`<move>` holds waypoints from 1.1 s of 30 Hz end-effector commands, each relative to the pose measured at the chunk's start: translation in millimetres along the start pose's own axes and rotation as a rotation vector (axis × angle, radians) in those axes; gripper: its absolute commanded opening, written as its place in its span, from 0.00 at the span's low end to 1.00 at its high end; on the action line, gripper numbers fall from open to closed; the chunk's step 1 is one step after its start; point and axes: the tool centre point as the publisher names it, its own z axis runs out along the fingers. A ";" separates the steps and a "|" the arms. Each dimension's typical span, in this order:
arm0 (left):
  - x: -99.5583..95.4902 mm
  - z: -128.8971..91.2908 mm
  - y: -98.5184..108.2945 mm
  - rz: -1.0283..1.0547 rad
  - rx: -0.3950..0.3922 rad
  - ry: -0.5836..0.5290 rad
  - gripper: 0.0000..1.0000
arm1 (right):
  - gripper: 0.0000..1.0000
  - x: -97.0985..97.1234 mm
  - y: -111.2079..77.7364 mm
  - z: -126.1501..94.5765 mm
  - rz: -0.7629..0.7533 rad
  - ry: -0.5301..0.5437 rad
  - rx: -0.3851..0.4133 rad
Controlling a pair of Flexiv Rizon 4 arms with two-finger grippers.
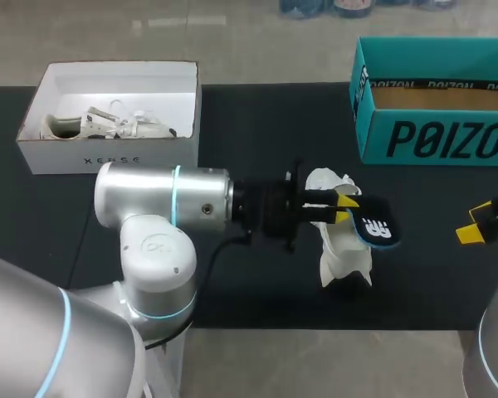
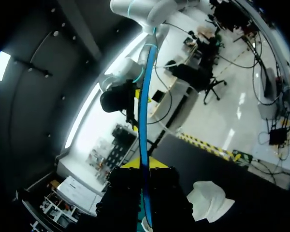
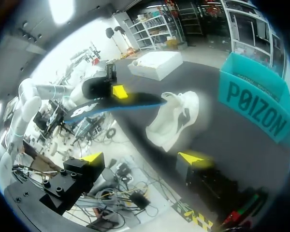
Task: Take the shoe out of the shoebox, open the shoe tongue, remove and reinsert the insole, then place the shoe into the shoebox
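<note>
Left tool (image 3: 118, 92) holds insole (image 3: 135, 102) near white shoe (image 3: 178, 118).

teal box (image 1: 448, 137): black lettering | white box (image 1: 108, 162): small print | insole (image 1: 375, 228): logo

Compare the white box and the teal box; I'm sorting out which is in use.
The white box holds a pale shoe; the teal box shows only its bare floor. The white box stands at the table's left, the teal box at its right. Both are lidless.

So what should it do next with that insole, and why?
Probably lower the insole toe-first into the opening of the white shoe. The left hand holds it over the shoe, so reinserting it looks like the next step.
</note>
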 end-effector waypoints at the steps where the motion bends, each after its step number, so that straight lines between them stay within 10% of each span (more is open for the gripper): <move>1: 8.2 -8.8 -8.0 -0.018 0.042 -0.009 0.00 | 1.00 9.3 -8.0 -4.0 0.000 -0.032 -0.012; 33: 55.6 6.4 24.7 0.014 0.075 0.100 0.00 | 1.00 9.3 -8.0 -4.0 0.000 -0.032 -0.012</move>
